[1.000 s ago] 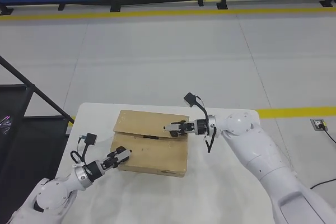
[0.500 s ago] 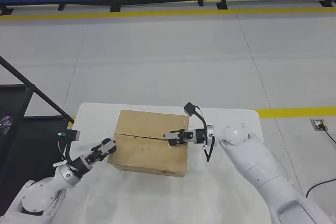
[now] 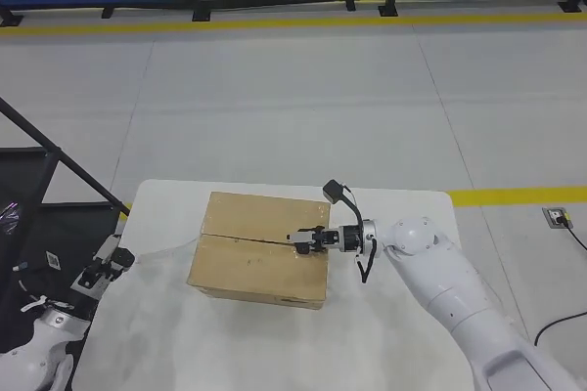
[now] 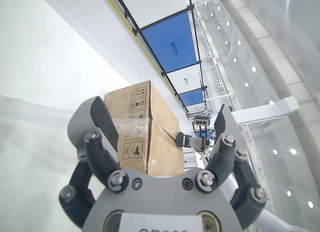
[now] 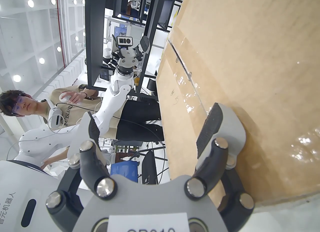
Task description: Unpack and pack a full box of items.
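Over the box (image 3: 259, 266), at its seam, hangs the right pincer (image 3: 296, 239).

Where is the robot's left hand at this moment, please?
In the top view, the left hand is open at the left edge of the table, apart from the cardboard box. The right hand is at the box's top seam.
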`<act>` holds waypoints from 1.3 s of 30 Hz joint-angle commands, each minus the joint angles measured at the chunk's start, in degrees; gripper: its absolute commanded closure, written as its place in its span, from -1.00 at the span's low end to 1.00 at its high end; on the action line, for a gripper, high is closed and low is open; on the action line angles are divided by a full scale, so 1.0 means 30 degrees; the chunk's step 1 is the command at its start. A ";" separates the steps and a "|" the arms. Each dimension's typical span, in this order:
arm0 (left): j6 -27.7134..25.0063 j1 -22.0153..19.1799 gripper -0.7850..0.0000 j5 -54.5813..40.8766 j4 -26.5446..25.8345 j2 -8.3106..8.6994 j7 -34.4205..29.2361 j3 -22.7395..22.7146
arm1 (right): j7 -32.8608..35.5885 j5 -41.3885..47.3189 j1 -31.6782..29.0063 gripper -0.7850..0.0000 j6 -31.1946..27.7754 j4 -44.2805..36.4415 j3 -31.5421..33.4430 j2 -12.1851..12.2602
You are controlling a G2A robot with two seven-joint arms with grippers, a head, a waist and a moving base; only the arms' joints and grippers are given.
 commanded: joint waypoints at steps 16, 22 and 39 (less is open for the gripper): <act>0.2174 -0.1620 -1.00 -0.1538 0.3153 -0.0929 -0.1101 0.4409 | 0.0001 0.0000 0.0000 -1.00 0.0000 0.0000 0.0000 0.0000; 0.2839 -0.4178 -1.00 -0.3425 0.5458 -0.1622 -0.0723 0.6075 | 0.0001 0.0000 0.0000 -1.00 0.0000 0.0000 0.0000 0.0000; 0.1545 -0.8336 -1.00 -0.7935 1.0617 -0.2673 -0.3488 0.6437 | 0.0001 0.0000 0.0000 -1.00 0.0000 0.0000 0.0000 0.0000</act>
